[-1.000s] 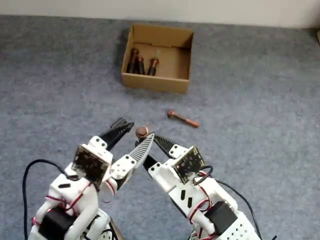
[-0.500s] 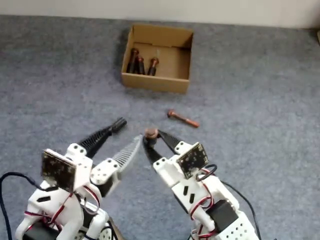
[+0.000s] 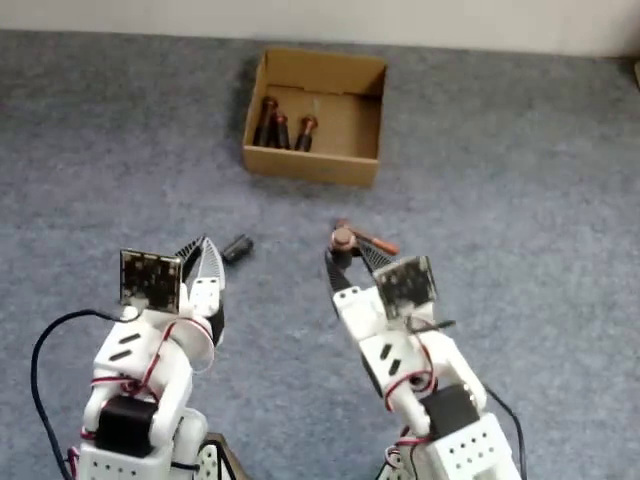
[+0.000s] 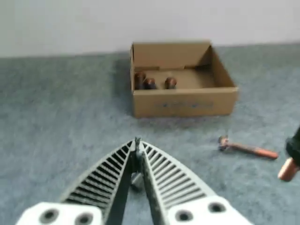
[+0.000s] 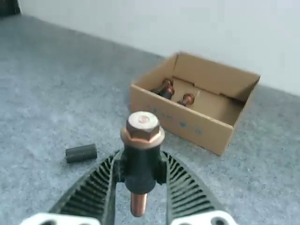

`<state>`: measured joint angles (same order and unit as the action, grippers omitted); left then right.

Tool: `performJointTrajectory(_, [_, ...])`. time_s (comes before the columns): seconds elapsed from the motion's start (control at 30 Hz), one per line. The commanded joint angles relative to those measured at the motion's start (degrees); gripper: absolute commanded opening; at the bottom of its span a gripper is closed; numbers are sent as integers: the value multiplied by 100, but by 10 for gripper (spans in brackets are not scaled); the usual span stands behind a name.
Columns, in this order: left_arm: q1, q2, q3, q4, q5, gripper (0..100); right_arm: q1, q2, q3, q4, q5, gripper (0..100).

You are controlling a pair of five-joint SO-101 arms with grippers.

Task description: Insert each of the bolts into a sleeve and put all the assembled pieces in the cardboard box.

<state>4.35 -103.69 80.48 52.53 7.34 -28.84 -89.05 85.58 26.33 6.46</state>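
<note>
Near the middle of the bench [image 3: 520,200], the right pincer [image 5: 137,176] squeezes a bolt in its sleeve [image 5: 140,157], head up and ready to go to the cardboard box [image 3: 312,166], while the left pincer [image 4: 137,143] is closed on nothing beside a loose sleeve [image 3: 237,247].

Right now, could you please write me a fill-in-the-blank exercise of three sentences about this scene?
1. The cardboard box already holds ___ assembled pieces.
2. The right gripper is shut on a bolt that sits inside a black ___.
3. On the carpet lie one loose sleeve and one loose ___.

Missing words: three; sleeve; bolt.
</note>
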Motion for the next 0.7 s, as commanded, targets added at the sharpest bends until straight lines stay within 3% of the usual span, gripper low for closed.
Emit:
performJointTrajectory(0.0, [-435,-22,338,-185,-79,6,75,1613,-1226,-303,9,4])
performJointTrajectory(0.23, [-840,-22,629,-185,-79,6,75,4523,-3152,-1068,9,4])
performJointTrajectory(0.67, [-831,-22,646,-185,-88,6,312,8462,-5815,-3240,0,4])
